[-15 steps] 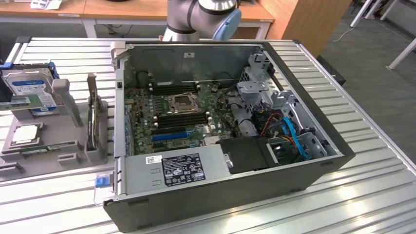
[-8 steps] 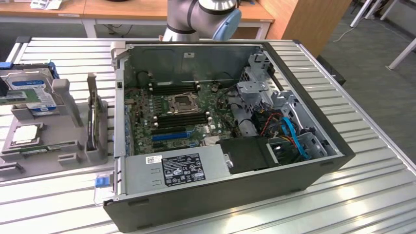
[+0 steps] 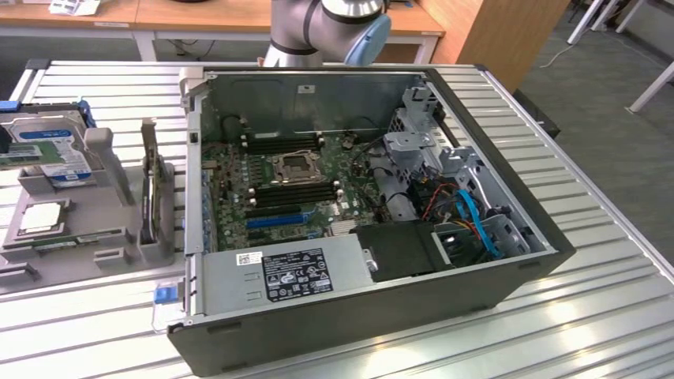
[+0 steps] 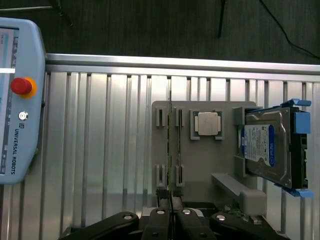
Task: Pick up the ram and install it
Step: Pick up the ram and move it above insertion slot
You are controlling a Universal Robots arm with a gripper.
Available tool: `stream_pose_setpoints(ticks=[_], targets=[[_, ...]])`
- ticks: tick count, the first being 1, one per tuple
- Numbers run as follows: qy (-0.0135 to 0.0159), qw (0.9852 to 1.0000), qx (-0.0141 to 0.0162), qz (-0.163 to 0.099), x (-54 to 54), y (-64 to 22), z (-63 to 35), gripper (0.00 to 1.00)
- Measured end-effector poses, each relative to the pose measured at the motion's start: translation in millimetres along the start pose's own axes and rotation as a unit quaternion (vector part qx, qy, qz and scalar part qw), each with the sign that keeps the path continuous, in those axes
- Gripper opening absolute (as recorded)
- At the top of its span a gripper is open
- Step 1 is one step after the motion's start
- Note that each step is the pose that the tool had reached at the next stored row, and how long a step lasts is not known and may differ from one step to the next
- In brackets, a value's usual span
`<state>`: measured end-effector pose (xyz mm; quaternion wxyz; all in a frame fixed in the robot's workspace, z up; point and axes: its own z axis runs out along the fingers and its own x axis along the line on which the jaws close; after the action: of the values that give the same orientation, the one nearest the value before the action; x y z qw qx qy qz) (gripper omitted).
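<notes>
Evidently the gripper (image 4: 170, 200) is held clenched on the ram, high over the gray fixture (image 4: 200, 160).

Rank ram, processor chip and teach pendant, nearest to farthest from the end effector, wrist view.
1. ram, held in the end effector.
2. processor chip, in its holder recess.
3. teach pendant, at the table edge.
</notes>
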<state>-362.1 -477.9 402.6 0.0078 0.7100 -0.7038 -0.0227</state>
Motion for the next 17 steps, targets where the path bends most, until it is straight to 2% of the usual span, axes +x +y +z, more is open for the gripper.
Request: stream_pose_setpoints(ticks=[6, 17], targets=[[0.0000, 1.0000, 0.0000, 0.000, 0.1, -2.9, -0.1, 0.11], [0.0000, 1.0000, 0.0000, 0.000, 0.2, -19.0, -0.8, 0.11]])
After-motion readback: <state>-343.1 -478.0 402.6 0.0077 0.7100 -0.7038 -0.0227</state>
